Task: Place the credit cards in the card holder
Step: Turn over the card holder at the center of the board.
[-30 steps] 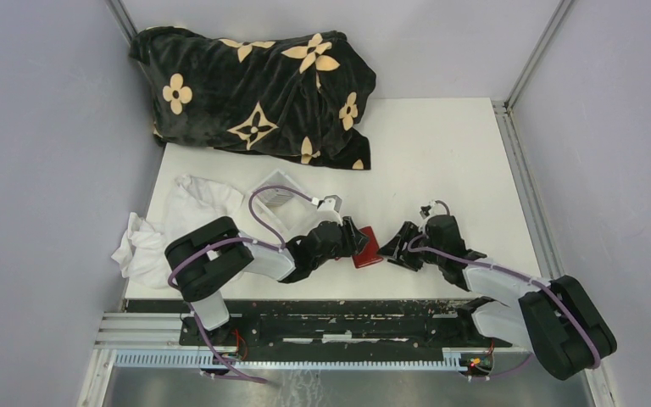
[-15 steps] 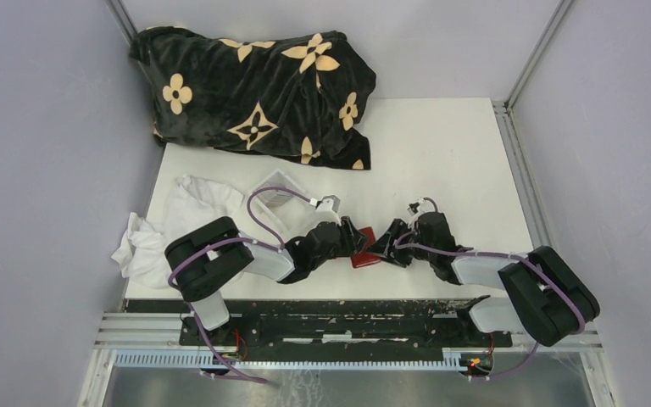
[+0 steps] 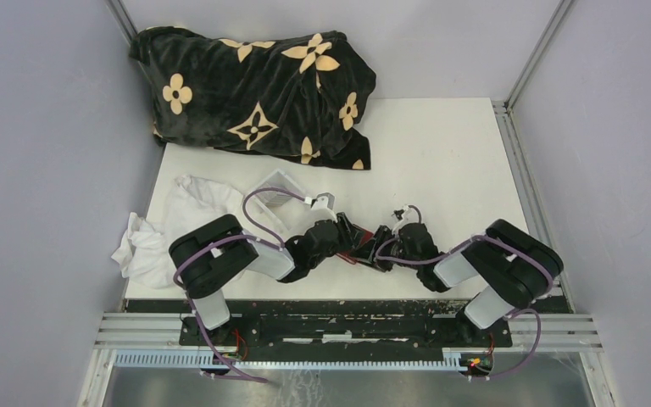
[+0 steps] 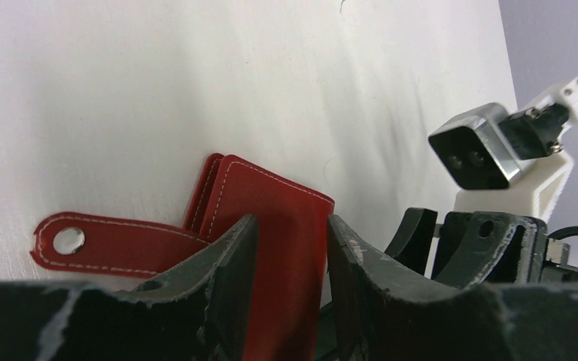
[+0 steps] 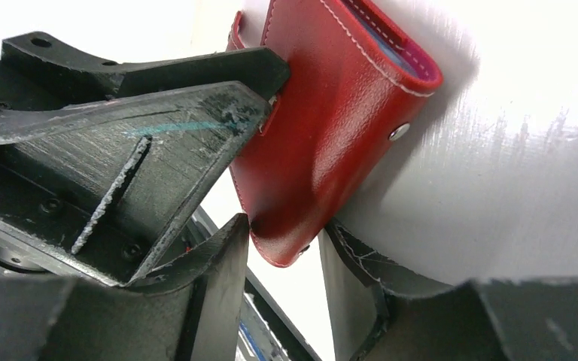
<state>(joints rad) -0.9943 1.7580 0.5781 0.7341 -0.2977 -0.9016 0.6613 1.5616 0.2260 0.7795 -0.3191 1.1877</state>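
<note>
The red card holder (image 4: pixel 278 218) stands on edge between the fingers of my left gripper (image 4: pixel 290 248), which is shut on it. Its snap tab (image 4: pixel 83 242) trails left on the table. In the right wrist view the card holder (image 5: pixel 331 128) shows its pale stud (image 5: pixel 399 133), and its lower corner sits between the tips of my right gripper (image 5: pixel 286 241), both touching it. A thin bluish edge (image 5: pixel 400 51) shows inside the fold; otherwise the credit cards are hidden. From above, the two grippers (image 3: pixel 352 240) (image 3: pixel 383 253) meet tip to tip over a red sliver (image 3: pixel 361 246).
A black blanket with gold flowers (image 3: pixel 254 89) lies at the back left. A white cloth (image 3: pixel 165 229) and a clear plastic box (image 3: pixel 278 195) sit left of the arms. The table's front rail (image 3: pixel 331 326) runs in front of the grippers.
My right arm has swung left to the card holder, and its jaws have narrowed around the holder's corner. The left gripper has kept its hold. From above the holder is now nearly covered.
</note>
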